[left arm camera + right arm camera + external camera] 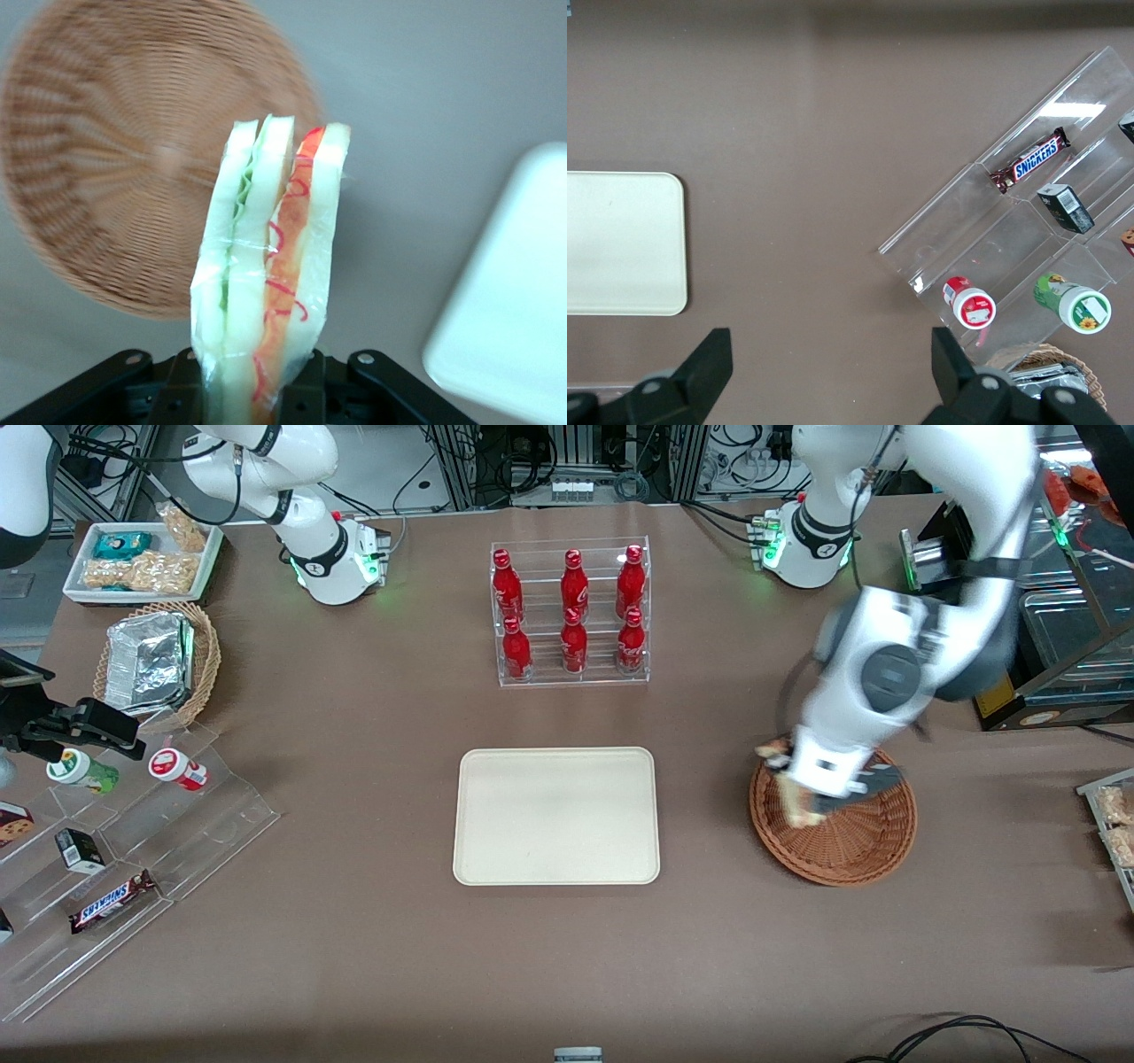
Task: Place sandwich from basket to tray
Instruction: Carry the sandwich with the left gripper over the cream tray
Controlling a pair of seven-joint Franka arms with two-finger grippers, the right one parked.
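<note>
A: Where is the small triangular sandwich (266, 274), the wedge of pale bread with green, orange and red layers in clear wrap?

B: In the left arm's black two-finger gripper (257, 390), clamped at its wide end, with its point sticking straight out from the fingers. It hangs above the round reddish-brown woven wicker basket (850, 841), over the part of the rim that faces the tray, clear of the weave as far as I can judge.

A: And the target?

B: The flat cream rectangular tray (556, 816) with rounded corners lies on the brown table beside the basket, toward the parked arm's end, about as near the front camera as the basket. So the carry I expect is a sideways sweep from the basket to the tray. The wedge's long axis runs along the gripper's own line, so it would likely need tilting to lie flat.

A: Anything unclear?

B: From the front, the arm's white wrist covers most of the sandwich and the basket's farther rim; only a pale sliver shows. A small brownish bit at that rim I cannot identify. The wrist camera sees just two corners of the tray, and the finger pads are hidden by the wrap.
</note>
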